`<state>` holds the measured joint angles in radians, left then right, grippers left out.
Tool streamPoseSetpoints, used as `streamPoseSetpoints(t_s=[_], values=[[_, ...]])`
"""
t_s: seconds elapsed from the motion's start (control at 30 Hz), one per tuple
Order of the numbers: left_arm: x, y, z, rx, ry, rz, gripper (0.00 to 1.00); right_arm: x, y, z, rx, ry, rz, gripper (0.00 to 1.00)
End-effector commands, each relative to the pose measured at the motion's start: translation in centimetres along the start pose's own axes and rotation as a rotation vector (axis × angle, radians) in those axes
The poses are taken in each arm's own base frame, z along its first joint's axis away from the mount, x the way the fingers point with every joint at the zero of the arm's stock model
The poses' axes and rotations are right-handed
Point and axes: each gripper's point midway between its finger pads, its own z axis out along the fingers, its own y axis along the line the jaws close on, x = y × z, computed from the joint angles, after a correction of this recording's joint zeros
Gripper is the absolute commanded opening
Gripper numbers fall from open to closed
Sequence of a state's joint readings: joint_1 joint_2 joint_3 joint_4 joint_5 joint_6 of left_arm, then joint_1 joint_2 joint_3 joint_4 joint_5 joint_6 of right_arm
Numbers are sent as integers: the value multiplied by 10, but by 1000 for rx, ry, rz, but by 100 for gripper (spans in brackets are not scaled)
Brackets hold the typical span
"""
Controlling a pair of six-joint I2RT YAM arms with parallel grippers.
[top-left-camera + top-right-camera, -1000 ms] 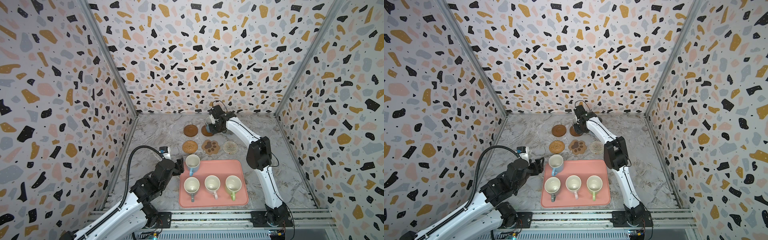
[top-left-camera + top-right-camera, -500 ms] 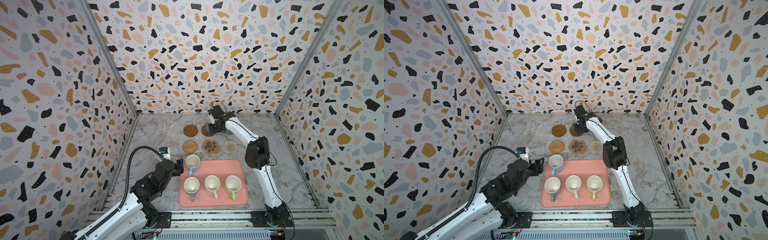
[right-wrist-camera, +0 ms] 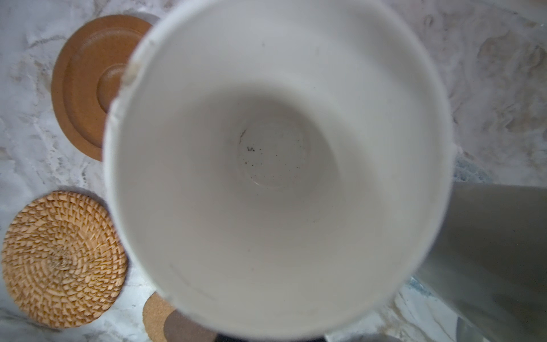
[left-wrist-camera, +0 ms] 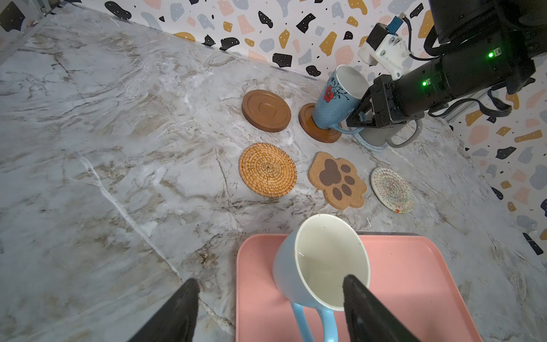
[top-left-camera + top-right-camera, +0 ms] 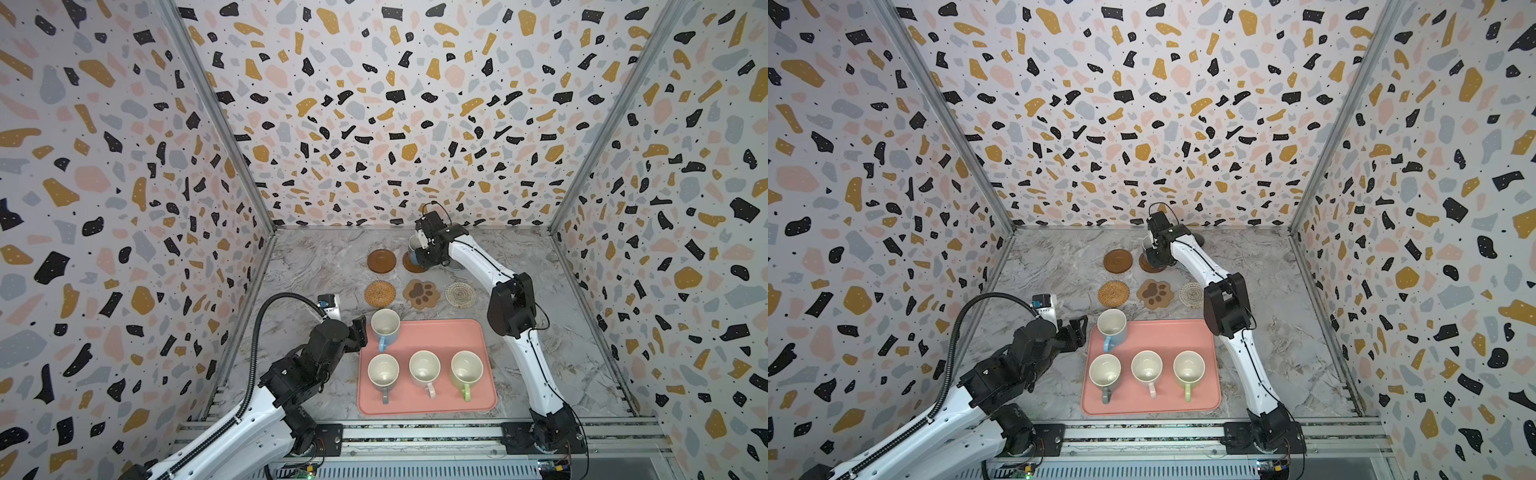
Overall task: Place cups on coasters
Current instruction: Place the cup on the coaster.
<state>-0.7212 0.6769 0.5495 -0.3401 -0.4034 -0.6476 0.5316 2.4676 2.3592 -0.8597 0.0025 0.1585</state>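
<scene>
My right gripper (image 4: 359, 118) is shut on the handle of a light blue flowered cup (image 4: 334, 100), which leans tilted with its base on a brown wooden disc coaster (image 4: 321, 133). In the right wrist view this cup's white inside (image 3: 275, 165) fills the frame. A dark grey cup (image 4: 381, 136) stands to the right of it on a grey-blue woven coaster (image 4: 367, 145). My left gripper (image 5: 360, 330) is open beside a plain light blue cup (image 5: 385, 326) on the pink tray (image 5: 440, 332). Grey (image 5: 382, 370), pink (image 5: 424, 366) and green (image 5: 466, 368) cups stand in the tray's front row.
Bare coasters lie behind the tray: a second wooden disc (image 5: 381, 261), a rattan round (image 5: 380, 293), a paw shape (image 5: 422, 293) and a whitish patterned round (image 5: 460, 294). Speckled walls close in the marble table on three sides.
</scene>
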Motion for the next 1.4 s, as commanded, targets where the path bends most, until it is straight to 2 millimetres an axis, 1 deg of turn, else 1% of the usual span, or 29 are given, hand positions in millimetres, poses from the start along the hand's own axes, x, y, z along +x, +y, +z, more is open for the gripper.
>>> streamPoseSetpoints(t_s=[0.0,0.07,0.3,0.37,0.8,0.9,1.17,1.37], values=[[2,5,0,-19,-3,6,78,-20,0,-15,-11,-65,-4,15],[2,5,0,-20,-4,6,78,-19,0,-14,-9,-62,-5,17],[2,6,-1,-21,-3,6,78,-21,-4,-16,1,-66,4,32],[2,6,-1,-20,-4,3,78,-21,-4,-16,0,-69,6,34],[1,6,-2,-21,-8,3,78,-25,-6,-27,8,-82,15,35],[2,7,-2,-23,-6,4,78,-24,-6,-29,10,-80,13,34],[2,7,-2,-25,-5,4,78,-21,-5,-24,6,-67,14,34],[0,7,-3,-26,-11,3,78,-20,-6,-31,11,-74,15,34]])
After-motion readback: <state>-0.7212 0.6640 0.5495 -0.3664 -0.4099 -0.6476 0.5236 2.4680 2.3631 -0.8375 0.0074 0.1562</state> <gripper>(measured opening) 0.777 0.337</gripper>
